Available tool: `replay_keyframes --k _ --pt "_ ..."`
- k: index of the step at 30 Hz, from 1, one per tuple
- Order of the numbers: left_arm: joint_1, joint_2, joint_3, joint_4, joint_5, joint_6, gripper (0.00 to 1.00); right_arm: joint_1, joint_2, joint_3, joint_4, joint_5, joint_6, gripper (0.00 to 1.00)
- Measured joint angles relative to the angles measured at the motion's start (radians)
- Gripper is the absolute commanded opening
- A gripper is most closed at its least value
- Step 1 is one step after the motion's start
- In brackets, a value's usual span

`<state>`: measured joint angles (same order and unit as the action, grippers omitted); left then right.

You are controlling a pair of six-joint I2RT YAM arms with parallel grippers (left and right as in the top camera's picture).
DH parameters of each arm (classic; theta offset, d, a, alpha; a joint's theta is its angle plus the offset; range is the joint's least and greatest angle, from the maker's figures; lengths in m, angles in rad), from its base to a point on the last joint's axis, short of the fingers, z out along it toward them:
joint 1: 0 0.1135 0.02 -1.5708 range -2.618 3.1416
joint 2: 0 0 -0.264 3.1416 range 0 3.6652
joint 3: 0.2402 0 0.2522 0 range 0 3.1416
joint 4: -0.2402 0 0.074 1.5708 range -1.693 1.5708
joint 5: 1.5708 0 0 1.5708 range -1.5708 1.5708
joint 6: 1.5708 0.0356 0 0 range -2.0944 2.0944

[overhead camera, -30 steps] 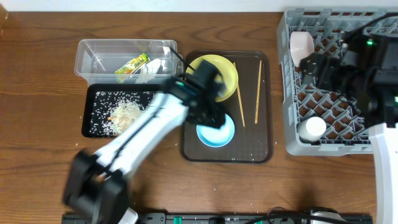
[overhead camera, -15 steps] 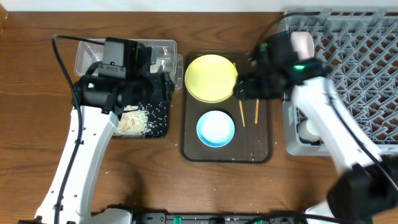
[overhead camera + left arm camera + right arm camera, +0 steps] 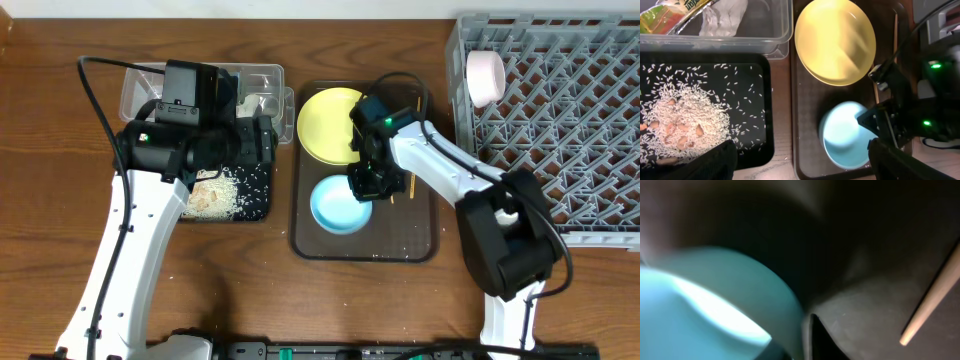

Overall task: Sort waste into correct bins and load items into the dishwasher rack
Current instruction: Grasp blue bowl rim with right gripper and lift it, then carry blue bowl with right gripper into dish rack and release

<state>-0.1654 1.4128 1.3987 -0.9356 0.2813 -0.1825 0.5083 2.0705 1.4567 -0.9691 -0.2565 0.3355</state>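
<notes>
My right gripper (image 3: pixel 364 186) is down on the brown serving tray, shut on the right rim of the light blue bowl (image 3: pixel 336 207); the bowl's rim (image 3: pixel 765 310) fills the right wrist view. The yellow plate (image 3: pixel 330 122) lies just behind the bowl. Two chopsticks lie to the right, partly under my arm. My left gripper (image 3: pixel 258 150) hangs open and empty over the black tray (image 3: pixel 766 100) of rice scraps (image 3: pixel 685 120). The clear tub (image 3: pixel 140 85) holds the wrapper (image 3: pixel 670 12) and crumpled paper (image 3: pixel 725 12). The grey rack (image 3: pixel 560 130) carries a pale cup (image 3: pixel 487 78).
The brown serving tray (image 3: pixel 400 240) sits between the bins and the rack. My right arm's links stretch from the front edge across the rack's left side. The left arm rises from the front left corner.
The right arm swung from the rack down to the blue bowl and shut on its rim, nudging it left. The left arm left the serving tray for the bins and opened wider.
</notes>
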Motion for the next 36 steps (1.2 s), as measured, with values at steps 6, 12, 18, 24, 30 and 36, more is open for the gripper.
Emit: replay_keyframes --k 6,12,18,24,30,36 --pt "0.0 0.0 0.0 0.0 0.0 0.0 0.87 0.0 0.003 -0.001 -0.003 0.023 0.013 0.01" --pt "0.0 0.0 0.0 0.0 0.0 0.0 0.88 -0.021 -0.037 -0.001 -0.035 0.051 0.014 0.01" --pt "0.0 0.0 0.0 0.0 0.0 0.0 0.88 -0.121 -0.278 -0.006 -0.049 0.124 0.045 0.01" --pt "0.0 0.0 0.0 0.0 0.0 0.0 0.88 -0.284 -0.633 -0.002 -0.048 0.387 0.093 0.01" --pt "0.0 0.0 0.0 0.0 0.0 0.0 0.89 -0.375 -0.805 0.002 -0.058 0.765 0.139 0.01" --pt "0.0 0.0 0.0 0.0 0.0 0.0 0.89 -0.382 -0.718 0.002 0.008 1.041 0.188 0.01"
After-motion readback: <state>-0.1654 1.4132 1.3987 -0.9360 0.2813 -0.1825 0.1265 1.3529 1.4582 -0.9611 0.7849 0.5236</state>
